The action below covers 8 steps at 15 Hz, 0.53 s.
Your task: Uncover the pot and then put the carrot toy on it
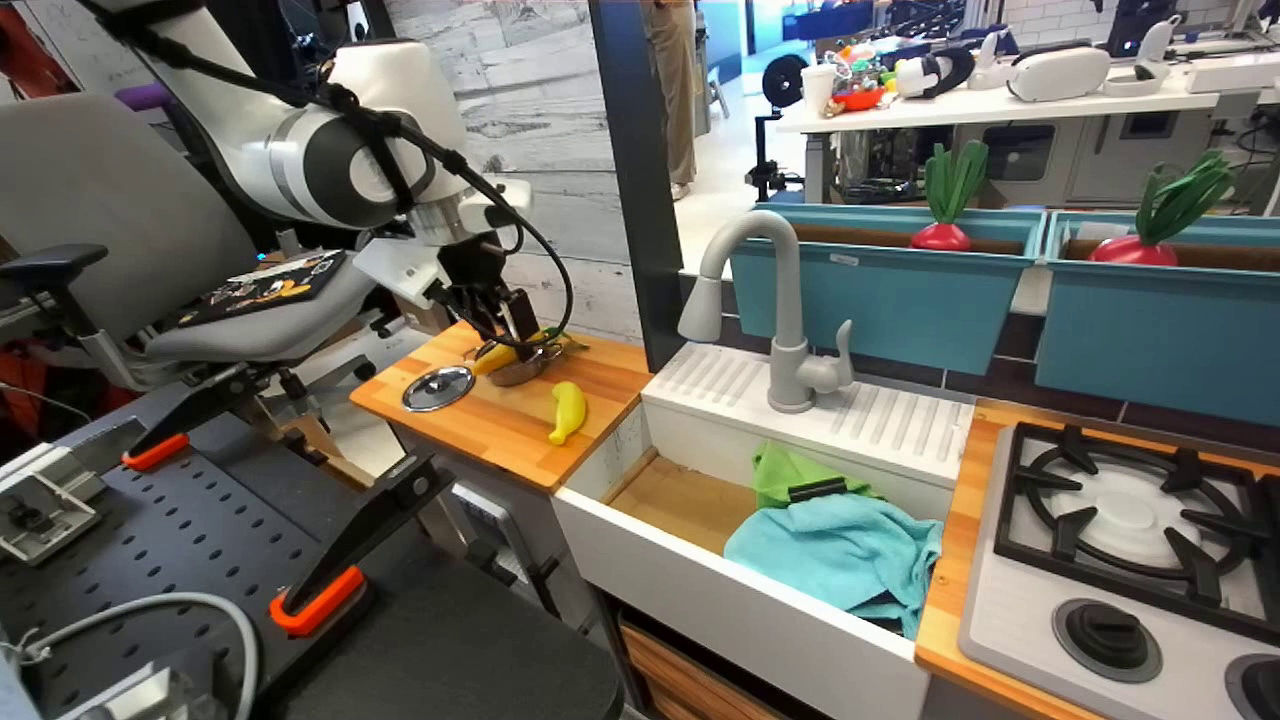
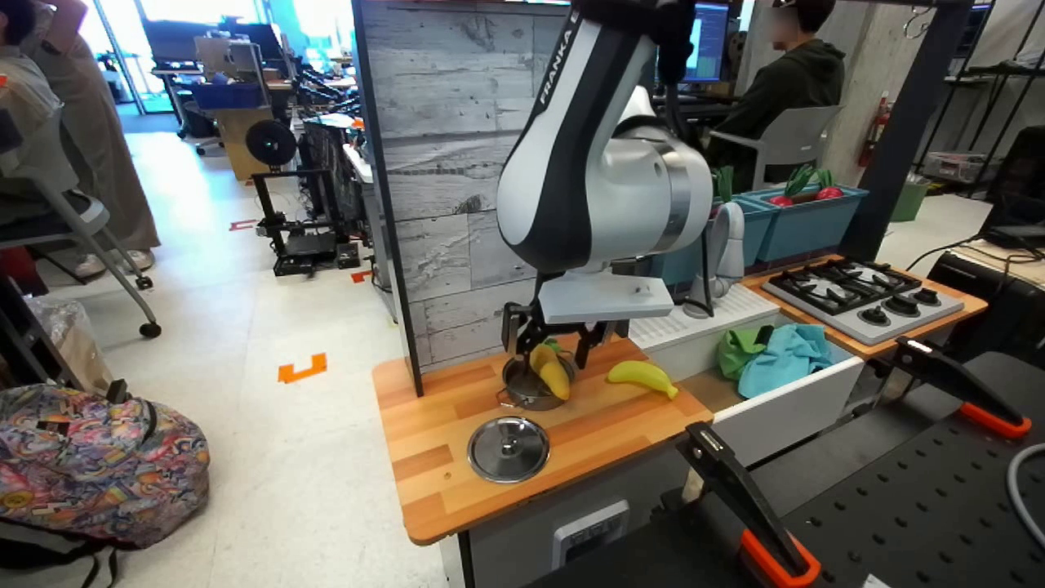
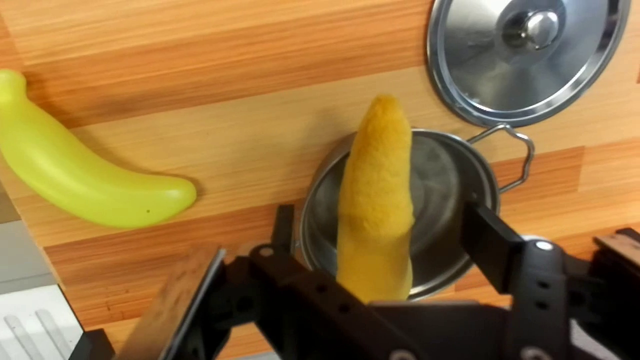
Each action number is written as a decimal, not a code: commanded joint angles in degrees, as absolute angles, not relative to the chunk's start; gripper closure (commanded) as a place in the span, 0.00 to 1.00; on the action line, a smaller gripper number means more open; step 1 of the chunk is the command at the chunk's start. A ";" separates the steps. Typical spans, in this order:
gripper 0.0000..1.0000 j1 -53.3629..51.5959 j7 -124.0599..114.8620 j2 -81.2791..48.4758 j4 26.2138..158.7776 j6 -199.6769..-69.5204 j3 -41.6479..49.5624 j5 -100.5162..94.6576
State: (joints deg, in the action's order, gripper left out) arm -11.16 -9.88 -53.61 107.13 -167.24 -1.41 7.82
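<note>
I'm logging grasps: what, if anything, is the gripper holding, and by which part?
Nothing is held: in the wrist view the gripper stands open, with visible gaps on both sides of the carrot toy, which lies across the pot.

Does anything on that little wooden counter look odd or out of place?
Only mildly: the carrot toy sticks out beyond the pot instead of sitting wholly inside, so it looks a bit askew. The lid lies on the counter beside the pot, and I see nothing spilled or damaged.
</note>
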 commanded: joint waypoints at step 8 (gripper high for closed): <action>0.00 -13.04 -9.77 -46.66 112.38 -165.16 -1.63 4.67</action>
